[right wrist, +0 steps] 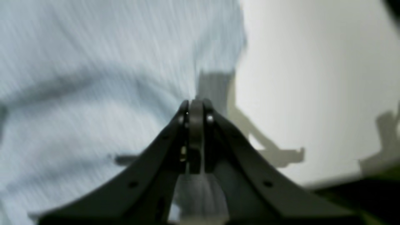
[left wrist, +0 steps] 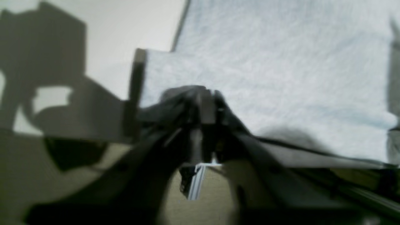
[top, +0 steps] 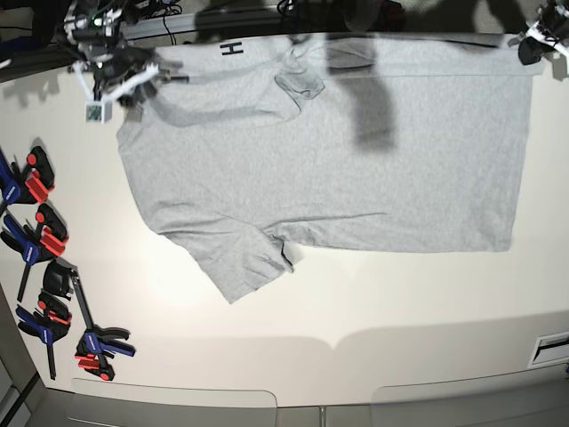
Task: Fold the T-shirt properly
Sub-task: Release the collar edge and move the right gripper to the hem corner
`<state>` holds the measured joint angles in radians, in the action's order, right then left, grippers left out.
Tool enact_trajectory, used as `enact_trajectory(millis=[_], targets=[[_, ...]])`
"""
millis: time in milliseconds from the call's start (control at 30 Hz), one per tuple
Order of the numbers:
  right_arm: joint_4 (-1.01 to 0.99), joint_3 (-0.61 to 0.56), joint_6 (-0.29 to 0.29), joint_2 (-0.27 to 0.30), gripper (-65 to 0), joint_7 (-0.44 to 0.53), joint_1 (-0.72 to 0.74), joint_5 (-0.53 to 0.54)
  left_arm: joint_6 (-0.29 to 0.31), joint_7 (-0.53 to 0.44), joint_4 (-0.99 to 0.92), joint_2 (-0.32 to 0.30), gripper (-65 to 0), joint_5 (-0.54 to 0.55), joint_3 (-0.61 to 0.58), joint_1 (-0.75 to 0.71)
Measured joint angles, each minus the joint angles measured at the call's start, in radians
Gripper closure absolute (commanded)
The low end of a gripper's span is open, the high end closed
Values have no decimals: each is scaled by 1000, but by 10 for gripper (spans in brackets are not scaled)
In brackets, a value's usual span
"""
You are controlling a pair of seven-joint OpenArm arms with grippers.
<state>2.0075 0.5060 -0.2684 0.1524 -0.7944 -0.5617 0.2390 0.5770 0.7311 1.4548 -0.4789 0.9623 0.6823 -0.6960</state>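
Lying flat on the tabletop point(top: 356, 329), the T-shirt point(top: 356, 169) looked soft, light and limp, best taken at hem corners or shoulders. The right gripper point(right wrist: 195, 104) was closed well above it, holding nothing visible. The left gripper point(left wrist: 206, 93) was blurred, but closed too; whether it held anything I cannot tell. Clamps point(top: 44, 267) lay close together.

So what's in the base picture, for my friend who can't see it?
A grey T-shirt lies spread flat on a white table. Robot grippers hover above its top corners, and blue and red clamps lie along the left edge.
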Motion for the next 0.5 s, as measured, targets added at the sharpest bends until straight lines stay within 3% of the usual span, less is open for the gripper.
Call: enact_trajectory(millis=[33,67,133,167,233,333,500], targets=[[9,0,0,0,-17,0,22,1,0,8,38,0,-173,-2,0,-2],[15,0,0,0,-91,4,46,1,3,7,77,-1,-190,-4,0,-2],[16,0,-2,-1,-218,13,102,-2,4,2,150,-2,-192,-25,0,1],[15,0,-2,0,-241,27,130,-11,4,2,180,-2,-192,-40,0,1],[14,0,8,0,-242,85,199,-81,4,-2,233,-4,-192,-67,0,1],[-22,2,107,0,-241,212,328,-199,4,-27,269,-3,-192,-93,0,1],[-179,0,106,14,-241,246,537,-258,5,-27,272,-5,-192,-98,0,-4]])
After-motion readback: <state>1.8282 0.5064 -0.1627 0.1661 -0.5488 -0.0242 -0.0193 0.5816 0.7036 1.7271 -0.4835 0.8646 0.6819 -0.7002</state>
